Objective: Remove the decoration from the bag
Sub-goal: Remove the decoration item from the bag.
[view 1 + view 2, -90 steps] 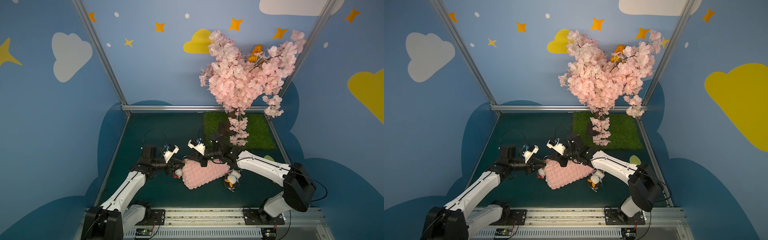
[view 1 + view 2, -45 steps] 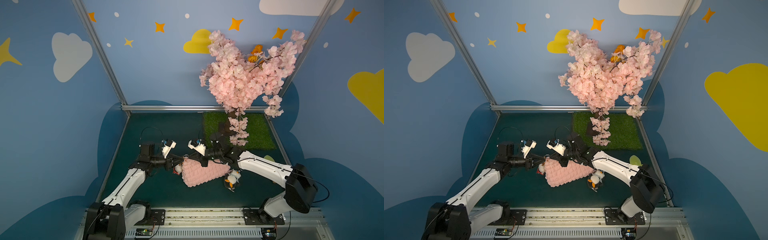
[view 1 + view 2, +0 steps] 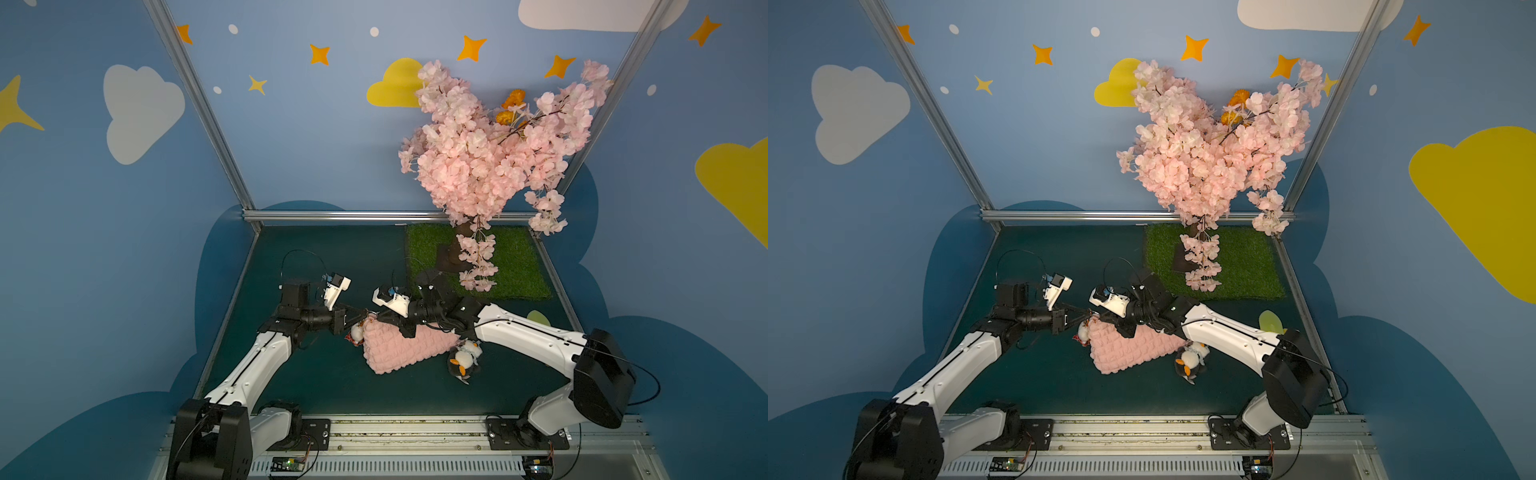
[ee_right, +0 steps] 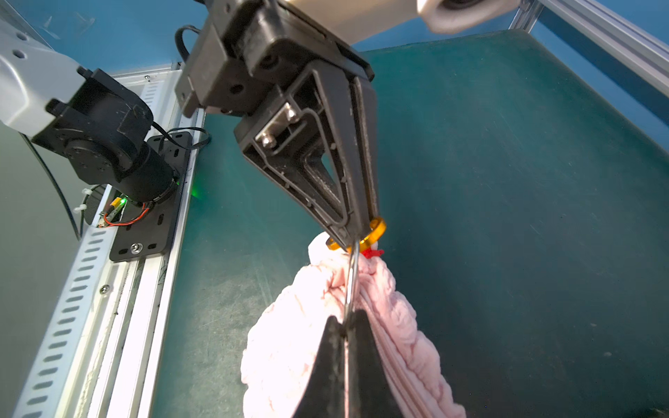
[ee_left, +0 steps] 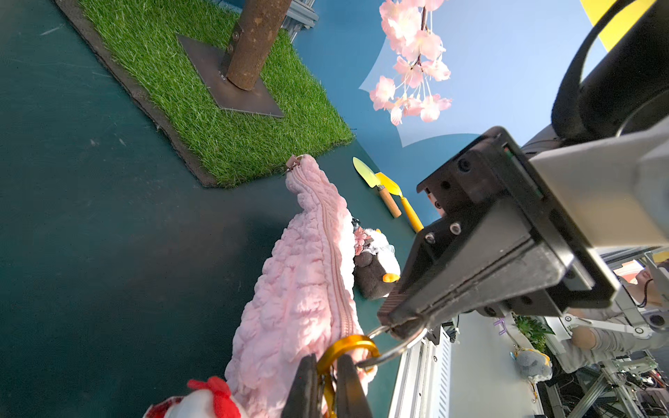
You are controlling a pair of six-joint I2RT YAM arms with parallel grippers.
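The pink bubble-knit bag (image 3: 409, 347) (image 3: 1133, 349) lies on the green floor between my arms. At its left corner hangs the decoration (image 3: 356, 332) (image 5: 202, 401), a small white plush with a red bow. A gold carabiner (image 5: 349, 343) (image 4: 377, 229) links the decoration to a silver ring (image 5: 400, 349) (image 4: 353, 275) at the zip end. My left gripper (image 5: 327, 362) (image 3: 365, 318) is shut on the carabiner. My right gripper (image 4: 346, 319) (image 5: 392, 322) is shut on the silver ring, tip to tip with the left one.
A penguin plush (image 3: 462, 361) (image 5: 376, 269) lies against the bag's right end. The blossom tree (image 3: 490, 141) stands on a grass mat (image 3: 515, 266) at the back right. Toy trowels (image 5: 383, 188) lie near the right wall. A metal rail (image 3: 415, 428) runs along the front.
My left gripper has stayed at the bag's corner, and its jaws have narrowed onto the gold carabiner. The right arm and the bag have stayed put.
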